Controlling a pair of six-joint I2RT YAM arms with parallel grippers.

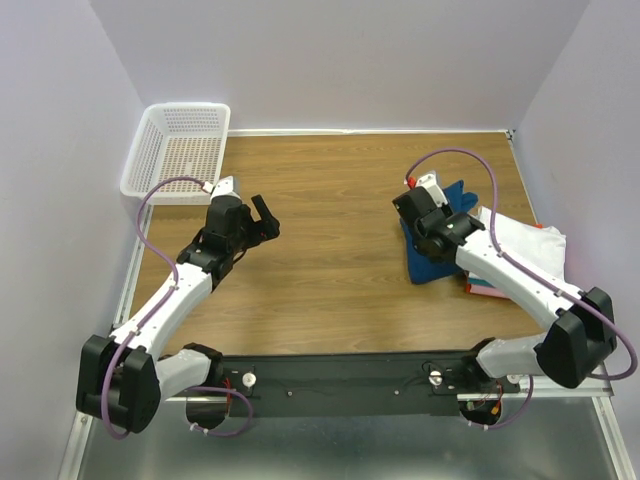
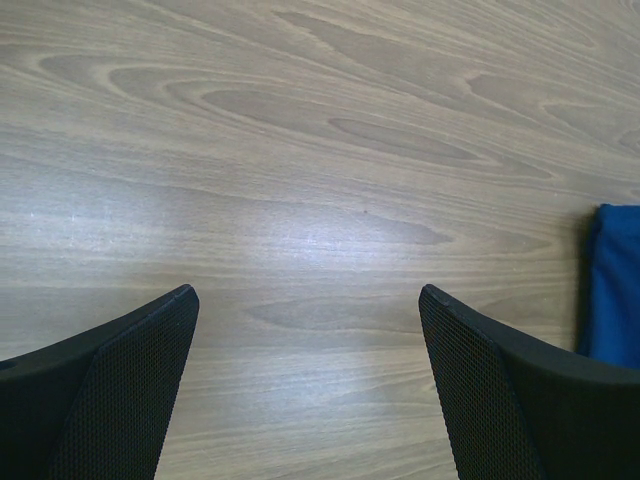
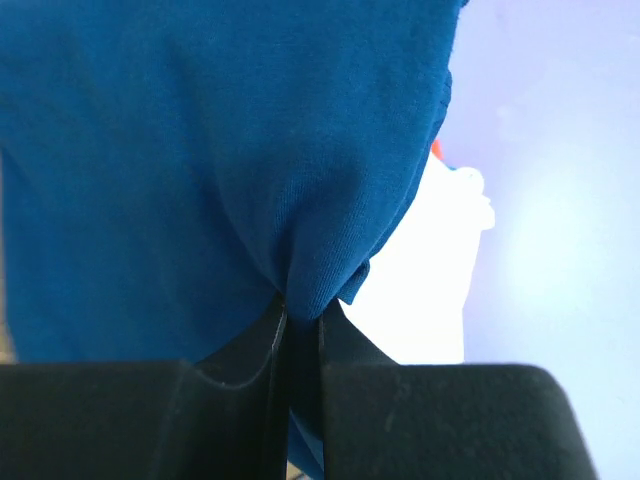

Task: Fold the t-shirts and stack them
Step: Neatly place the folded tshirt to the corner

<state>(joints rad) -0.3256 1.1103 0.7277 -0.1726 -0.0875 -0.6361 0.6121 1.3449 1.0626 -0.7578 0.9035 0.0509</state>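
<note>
While the right gripper (image 3: 300, 312) clamps a fold of the blue tee (image 1: 426, 264) at centre right, beside the folded white tee (image 1: 522, 240), the left gripper (image 1: 267, 218) hangs spread above the table (image 1: 340, 200).

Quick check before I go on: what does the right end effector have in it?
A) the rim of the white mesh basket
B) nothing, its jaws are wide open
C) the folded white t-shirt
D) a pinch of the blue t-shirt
D: in the right wrist view the right end effector is shut on a bunched fold of the blue t-shirt, with the cloth gathered between its fingers.
</note>
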